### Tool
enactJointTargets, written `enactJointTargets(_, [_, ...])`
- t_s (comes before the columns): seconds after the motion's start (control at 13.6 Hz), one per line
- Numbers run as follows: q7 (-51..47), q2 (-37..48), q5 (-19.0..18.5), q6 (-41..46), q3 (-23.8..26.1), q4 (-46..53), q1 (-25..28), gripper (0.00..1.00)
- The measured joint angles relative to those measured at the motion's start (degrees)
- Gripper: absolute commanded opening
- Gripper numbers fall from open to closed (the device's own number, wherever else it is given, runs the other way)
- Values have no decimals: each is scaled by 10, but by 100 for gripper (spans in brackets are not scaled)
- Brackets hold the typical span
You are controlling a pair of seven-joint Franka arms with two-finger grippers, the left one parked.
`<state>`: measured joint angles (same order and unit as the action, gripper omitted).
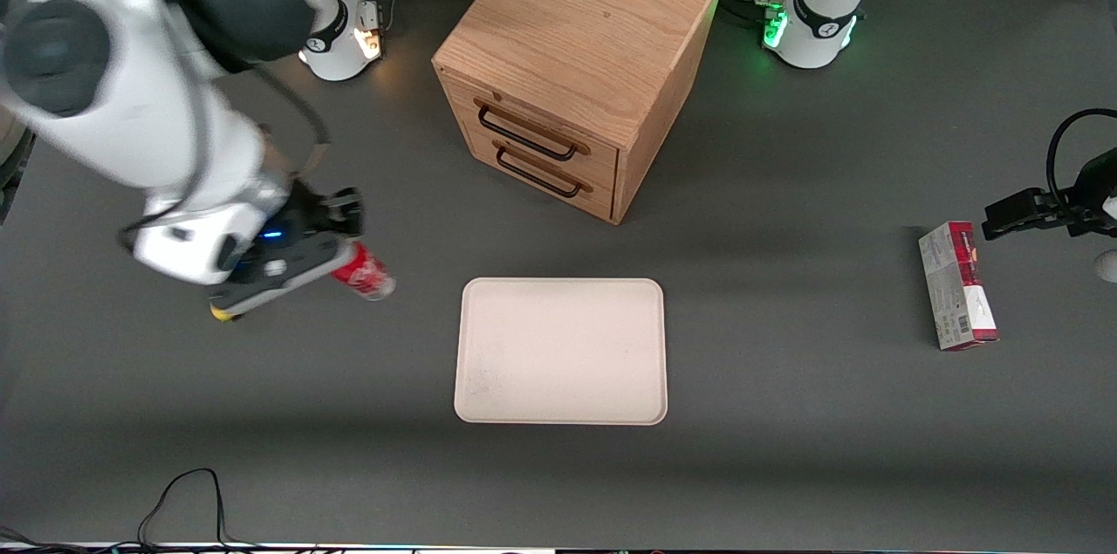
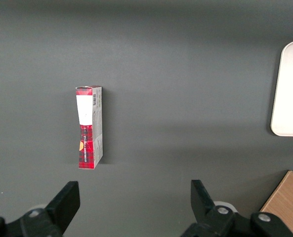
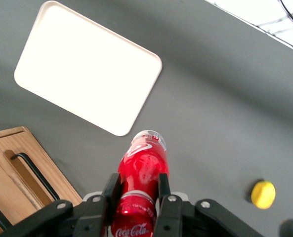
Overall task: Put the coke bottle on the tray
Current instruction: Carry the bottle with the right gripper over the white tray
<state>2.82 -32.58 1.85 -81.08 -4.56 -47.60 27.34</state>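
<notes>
Clamped between the jaws of the gripper (image 3: 136,190), the coke bottle (image 3: 142,173) hangs tilted above the table, beside the tray (image 1: 561,351) toward the working arm's end. Farther from the front camera than the tray stands a wooden cabinet (image 1: 572,57); a carton box (image 1: 956,285) lies toward the parked arm's end.

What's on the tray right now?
Nothing shows on the tray; its whole surface is bare and uncovered. The coke bottle is off it, toward the working arm's end, clamped in the tool.
</notes>
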Motion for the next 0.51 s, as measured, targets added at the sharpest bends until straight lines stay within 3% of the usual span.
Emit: enactJointTargets(0.51, [-1,-35,-2,-53,33,7,10,0])
